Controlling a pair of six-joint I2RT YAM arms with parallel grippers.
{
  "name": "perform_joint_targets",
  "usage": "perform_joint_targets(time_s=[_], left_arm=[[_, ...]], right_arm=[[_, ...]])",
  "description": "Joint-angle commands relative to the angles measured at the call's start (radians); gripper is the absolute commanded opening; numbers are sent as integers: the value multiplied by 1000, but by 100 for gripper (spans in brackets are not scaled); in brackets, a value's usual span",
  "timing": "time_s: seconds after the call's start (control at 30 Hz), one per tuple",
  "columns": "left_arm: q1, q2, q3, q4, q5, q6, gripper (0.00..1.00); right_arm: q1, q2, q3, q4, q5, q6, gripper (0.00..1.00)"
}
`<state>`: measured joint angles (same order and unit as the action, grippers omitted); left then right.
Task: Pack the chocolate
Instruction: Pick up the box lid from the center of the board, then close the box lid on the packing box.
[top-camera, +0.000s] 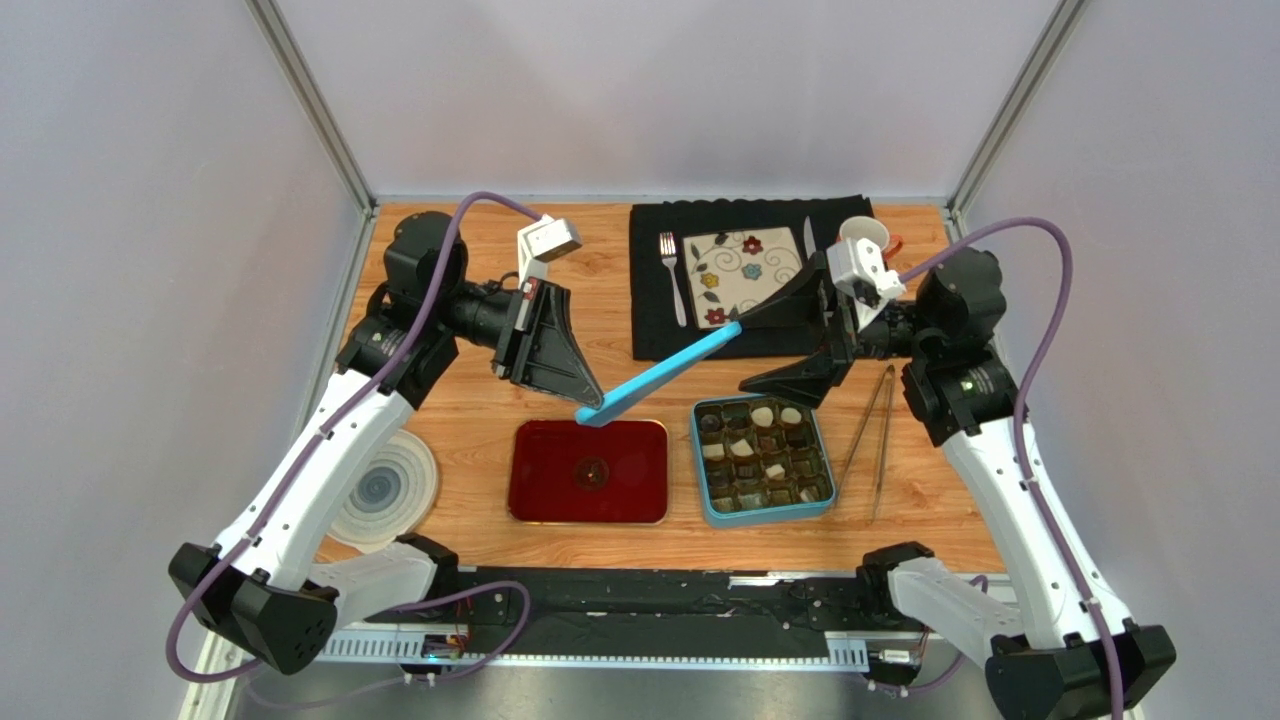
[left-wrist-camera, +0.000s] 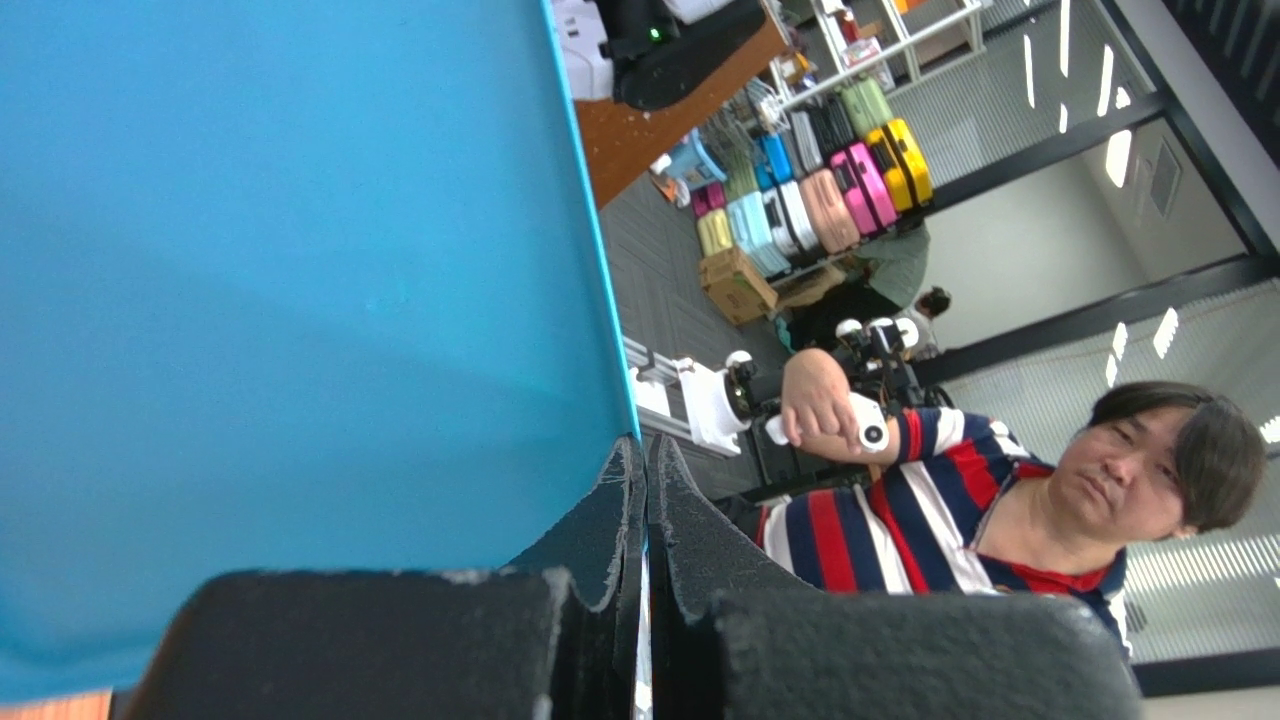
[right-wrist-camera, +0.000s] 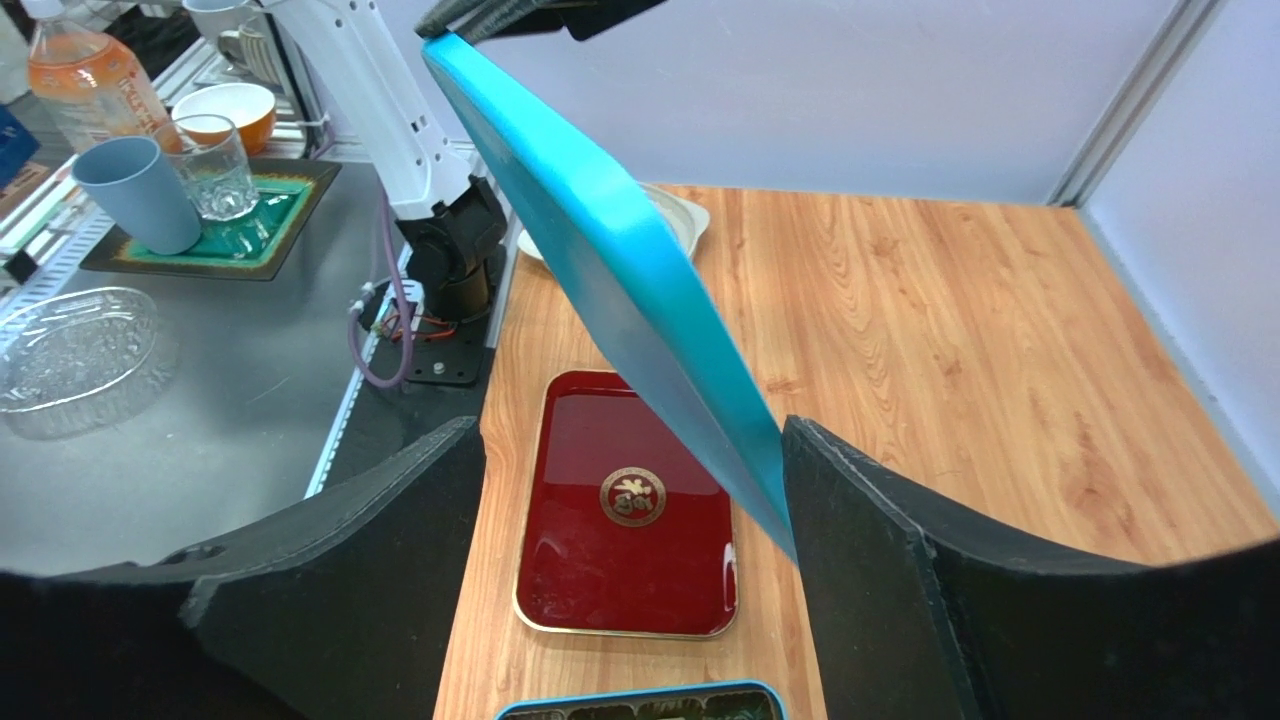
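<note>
Top external: the flat turquoise lid (top-camera: 661, 375) is held clenched by the left gripper (top-camera: 583, 398); the right gripper (top-camera: 763, 339), spread astride it, should be centred before being closed.

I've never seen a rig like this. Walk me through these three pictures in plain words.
These are two robot arms bolted at the near edge of a table. The wide picture looks down from above and behind them. The other two come from a camera on each wrist, so the black shapes at the bottom of each are that arm's own fingers.

On the table lie a blue tin with chocolates in it, a red tray, a round white plate, tongs, and a black mat with a flowered square plate and a fork.

The left gripper is shut on one edge of a blue lid, held tilted in the air. The right gripper is open, its fingers on either side of the lid's other end.
</note>
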<state>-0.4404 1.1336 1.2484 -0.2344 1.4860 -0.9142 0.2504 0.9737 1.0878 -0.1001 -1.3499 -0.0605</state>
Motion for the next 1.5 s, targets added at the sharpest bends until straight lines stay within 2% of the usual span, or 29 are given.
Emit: perform_joint_targets(time_s=[0.0,0.2,0.37,0.47,0.5,0.6,0.77,0.8,0.83,0.87,0.9,0.93,0.97,1.1,1.13,1.2,1.23,1.27,1.3,1.33,1.4,1.43,1.47], left_arm=[[-17,-3,42,38,283,-3,0],[-26,-6,60,27,283,0,0],[-26,-12,57,27,283,6,0],[-26,-11,74,39,283,3,0],[-26,-8,91,49,283,-2,0],[-26,8,127,90,281,-20,0],[-26,38,189,150,281,-37,1],[-26,43,189,176,281,-43,16],[-21,46,189,225,281,-60,27],[-18,52,183,259,281,-63,46],[-11,57,177,294,280,-72,78],[21,61,174,369,280,-103,89],[43,78,172,403,275,-118,92],[167,143,178,599,258,-198,93],[225,156,175,706,249,-243,93],[290,192,154,808,206,-273,93],[363,202,142,878,183,-299,93],[402,224,125,880,133,-295,93],[434,233,115,876,106,-293,94],[512,239,105,835,80,-275,94],[571,232,83,645,-7,-153,94],[597,220,103,160,-51,211,94],[591,218,220,-143,-219,476,95]], right_arm=[[58,57,41,37,-12,-22,73],[72,151,86,53,-23,-30,70],[72,157,103,40,-46,-27,64],[69,151,115,-77,-67,-67,53],[69,151,119,-101,-84,-77,44],[61,157,130,-162,-104,-72,31],[59,190,149,-205,-143,4,17],[59,197,161,-210,-144,43,13],[61,201,170,-211,-141,89,10],[59,212,178,-214,-137,128,4],[61,217,191,-217,-134,158,2],[59,220,195,-220,-135,218,0],[58,214,195,-224,-137,241,0],[59,142,179,-227,-131,280,0],[59,125,175,-221,-121,297,0],[55,86,179,-216,-98,355,0],[49,79,181,-217,-83,384,0],[18,68,181,-217,-57,440,0],[0,68,179,-217,-42,479,0],[-19,66,173,-219,-7,514,0],[-71,66,140,-217,99,611,0],[-85,68,124,-219,124,642,0],[-121,83,109,-219,159,677,0]])
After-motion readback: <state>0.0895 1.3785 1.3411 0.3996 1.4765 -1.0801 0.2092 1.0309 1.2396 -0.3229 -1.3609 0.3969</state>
